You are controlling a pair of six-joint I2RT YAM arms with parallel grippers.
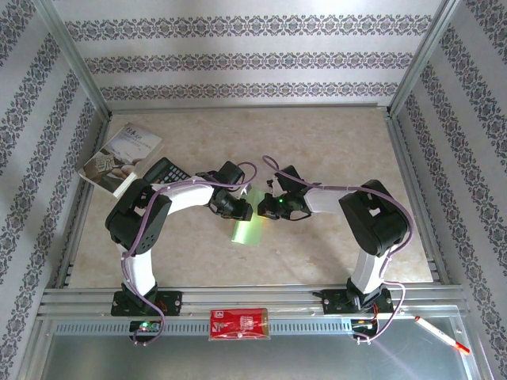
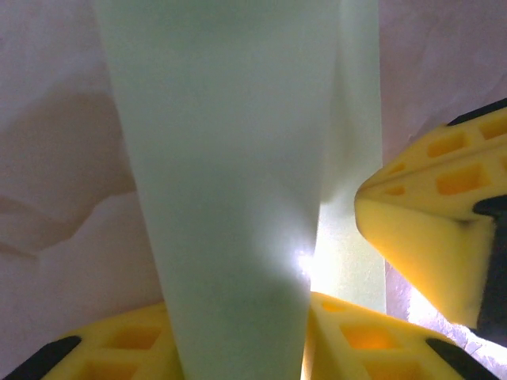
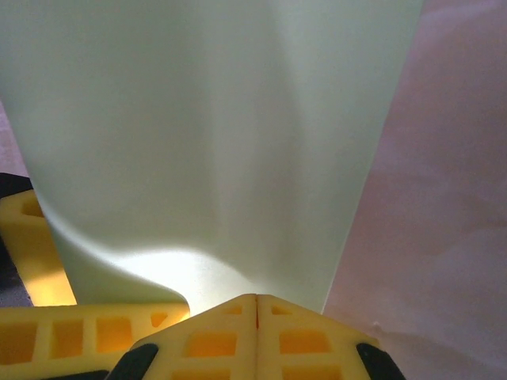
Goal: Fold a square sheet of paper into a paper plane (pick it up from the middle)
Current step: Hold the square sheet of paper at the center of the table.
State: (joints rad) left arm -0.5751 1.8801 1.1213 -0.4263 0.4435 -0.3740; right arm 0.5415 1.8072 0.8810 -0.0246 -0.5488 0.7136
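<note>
- Pale green smooth paper (image 1: 245, 230), a creased, tapering strip, lies between both pincers.
- We see the right gripper (image 3: 255, 305) closed, its yellow tips meeting at the paper's edge.
- The left gripper (image 2: 242, 317) straddles the paper; we cannot tell whether it grips.

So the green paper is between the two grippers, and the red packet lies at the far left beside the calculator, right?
Not quite. The red packet lies on the metal rail at the near edge, far from the calculator. The top external view shows it. The rest, about the green paper, is right.
</note>
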